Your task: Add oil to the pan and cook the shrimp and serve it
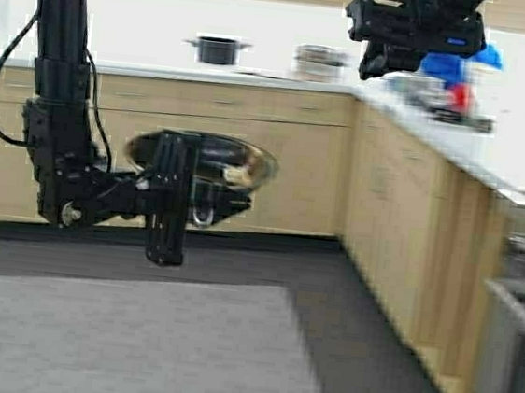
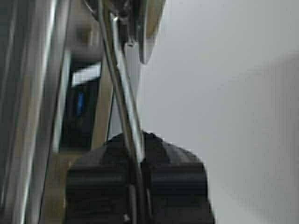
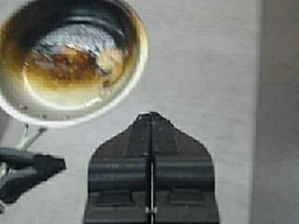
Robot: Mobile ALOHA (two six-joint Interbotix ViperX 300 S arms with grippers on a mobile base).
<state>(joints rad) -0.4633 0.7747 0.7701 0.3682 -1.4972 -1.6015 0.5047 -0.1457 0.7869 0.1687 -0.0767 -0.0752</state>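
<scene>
Scene: a kitchen in the high view, with wooden cabinets (image 1: 276, 160) along the back and right, a white counter (image 1: 144, 70) on top, and dark floor with a grey mat (image 1: 133, 352) in the lower half of the frame.
Left gripper: left of centre in the high view (image 1: 196, 204), low on its black arm, clamped on the pan's handle; in the left wrist view its fingers (image 2: 140, 172) are pressed together around the thin metal handle (image 2: 124, 102).
Pan: just left of centre in the high view (image 1: 140, 151), held in the air in front of the cabinets, roughly level; in the right wrist view it fills the upper left (image 3: 140, 51), dark inside with brown residue and a shiny rim.
Shrimp: a small pale golden lump inside the pan, on its right side in the high view (image 1: 238, 173), and toward the pan's right side in the right wrist view (image 3: 111, 60).
Right gripper: upper right of the high view (image 1: 390, 55), raised above the right-hand counter; in the right wrist view its fingers (image 3: 166, 140) are pressed together on nothing.
Counter items: a dark pot (image 1: 217, 50) and a stack of metal dishes (image 1: 319, 62) at the back; blurred blue and red objects (image 1: 458, 76) on the right counter.
</scene>
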